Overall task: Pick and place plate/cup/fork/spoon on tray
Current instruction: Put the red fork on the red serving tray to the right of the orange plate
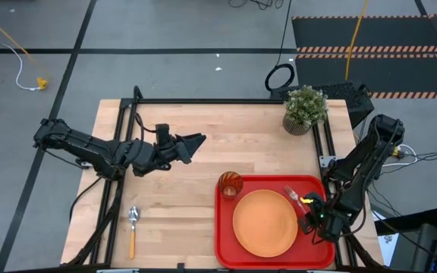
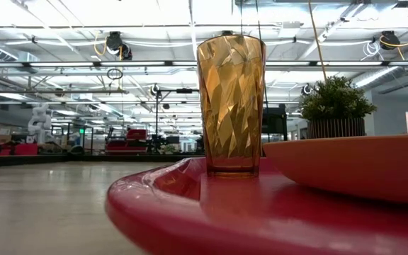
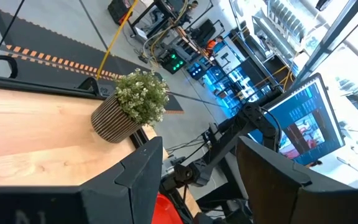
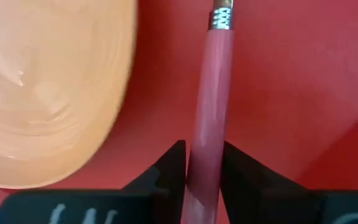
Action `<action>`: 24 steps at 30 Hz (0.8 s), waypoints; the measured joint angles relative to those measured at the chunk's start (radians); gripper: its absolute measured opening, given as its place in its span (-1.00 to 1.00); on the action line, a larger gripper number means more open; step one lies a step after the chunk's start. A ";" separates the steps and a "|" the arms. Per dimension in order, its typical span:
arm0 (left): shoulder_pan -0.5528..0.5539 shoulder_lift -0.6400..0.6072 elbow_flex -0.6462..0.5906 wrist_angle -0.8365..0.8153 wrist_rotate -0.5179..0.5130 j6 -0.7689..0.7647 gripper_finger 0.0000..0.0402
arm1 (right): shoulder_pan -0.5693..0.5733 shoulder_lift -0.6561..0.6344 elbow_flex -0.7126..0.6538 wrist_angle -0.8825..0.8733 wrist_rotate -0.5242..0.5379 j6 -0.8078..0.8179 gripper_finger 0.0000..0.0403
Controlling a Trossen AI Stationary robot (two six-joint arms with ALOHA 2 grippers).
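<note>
Over the red tray (image 1: 226, 250) beside the plate (image 1: 265, 222), the right gripper (image 4: 202, 163) has its fingers pinching the fork (image 4: 209, 106), whose handle runs straight out lengthwise between them; the left gripper (image 1: 192, 144), fingers spread, hangs well away above the counter (image 1: 234, 144)

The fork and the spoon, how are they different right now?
The fork has a pink-red handle; the spoon has an orange one. The fork is over the red tray, beside the plate; the spoon lies on the bare wooden table, off the tray. The right gripper has its fingers around the fork's handle; nothing touches the spoon. Both are small with metal ends.
</note>
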 joint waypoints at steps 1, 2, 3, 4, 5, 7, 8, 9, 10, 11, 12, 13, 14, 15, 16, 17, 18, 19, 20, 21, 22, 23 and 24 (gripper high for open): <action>0.000 0.000 0.000 0.000 0.000 0.000 0.03 | 0.000 0.000 0.000 0.000 -0.004 -0.001 -0.58; 0.000 0.000 0.000 0.000 0.000 0.000 0.03 | 0.000 0.000 0.000 0.000 -0.004 -0.004 -0.55; 0.000 0.000 0.000 0.000 0.000 0.000 0.03 | 0.000 0.000 0.000 0.000 -0.010 -0.005 -0.52; 0.000 0.000 0.000 0.000 0.000 0.000 0.03 | 0.000 0.000 0.000 0.002 -0.022 -0.008 -0.49; 0.000 0.000 0.000 0.000 0.000 -0.001 0.03 | 0.000 -0.001 0.000 0.003 -0.029 -0.010 -0.45; 0.000 0.000 0.000 0.000 0.000 -0.001 0.03 | 0.000 -0.010 0.000 0.010 -0.045 -0.011 -0.38; 0.000 0.000 0.000 0.000 0.000 -0.001 0.03 | 0.000 -0.019 0.000 0.014 -0.053 -0.011 -0.35; 0.000 0.000 0.000 0.000 0.000 -0.001 0.03 | 0.000 -0.030 0.000 0.018 -0.054 -0.011 -0.31; 0.000 0.000 0.000 0.000 0.000 -0.001 0.03 | -0.003 -0.043 0.000 0.020 -0.056 -0.011 -0.28; 0.000 0.000 0.000 0.000 0.000 -0.001 0.03 | -0.006 -0.057 0.000 0.021 -0.056 -0.010 -0.26; 0.000 0.000 0.000 0.000 0.000 -0.002 0.03 | -0.008 -0.073 0.000 0.019 -0.056 -0.009 -0.24; 0.000 0.000 0.000 0.000 0.000 -0.002 0.03 | -0.012 -0.090 0.000 0.013 -0.057 -0.008 -0.23; 0.000 0.000 0.000 0.000 0.000 -0.002 0.03 | -0.016 -0.107 0.000 0.004 -0.056 -0.008 -0.22; 0.000 0.000 0.000 0.000 0.000 -0.002 0.03 | -0.022 -0.124 0.000 -0.012 -0.057 -0.008 -0.22; 0.000 0.000 0.000 0.000 0.000 -0.002 0.03 | -0.028 -0.141 0.000 -0.033 -0.056 -0.008 -0.23; 0.000 0.000 0.000 0.000 0.000 -0.002 0.03 | -0.036 -0.157 0.000 -0.060 -0.056 -0.007 -0.24; 0.000 0.000 0.000 0.000 0.000 -0.002 0.03 | -0.045 -0.171 0.000 -0.091 -0.056 -0.008 -0.25; 0.000 0.000 0.000 0.000 0.000 -0.002 0.03 | -0.055 -0.184 0.000 -0.124 -0.054 -0.008 -0.27; 0.000 0.000 0.000 0.000 0.000 -0.002 0.03 | -0.065 -0.194 0.000 -0.158 -0.047 -0.011 -0.29; 0.000 0.000 0.000 0.000 0.000 -0.003 0.03 | -0.073 -0.200 0.000 -0.189 -0.028 -0.016 -0.31; 0.000 0.000 0.000 0.000 0.000 -0.004 0.03 | -0.078 -0.202 0.000 -0.209 0.003 -0.024 -0.33; 0.000 0.000 0.000 0.000 0.000 -0.005 0.03 | -0.079 -0.202 -0.001 -0.219 0.035 -0.026 -0.36; 0.000 0.000 0.000 0.000 0.000 -0.005 0.03 | -0.079 -0.202 -0.008 -0.215 0.058 -0.031 -0.39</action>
